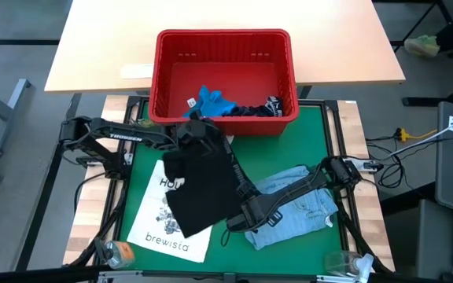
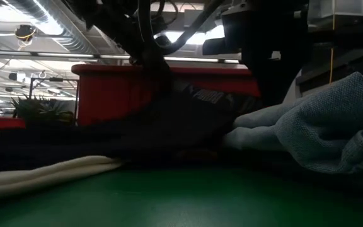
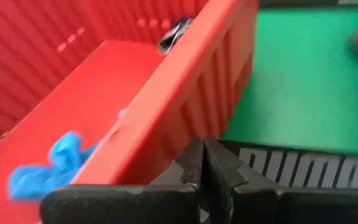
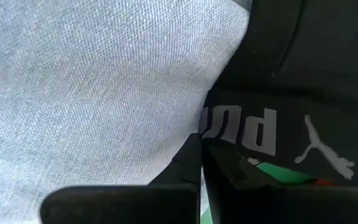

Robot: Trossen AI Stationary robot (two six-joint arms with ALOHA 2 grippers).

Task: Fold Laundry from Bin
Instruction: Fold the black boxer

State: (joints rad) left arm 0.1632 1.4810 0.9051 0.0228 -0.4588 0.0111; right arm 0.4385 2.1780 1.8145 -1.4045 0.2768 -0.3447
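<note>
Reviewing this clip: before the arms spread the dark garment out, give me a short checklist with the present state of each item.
1. Left end effector shut on the dark PUMA garment, beside the red bin: ok.
2. Right end effector shut on the same garment's other edge: ok.
3. Garment clear of the bin: ok in the high view.
4. Mat free for spreading: not ok; the tote bag lies partly under the garment and the denim shirt beside it.
5. Garment pulled taut between the arms: cannot tell.
</note>
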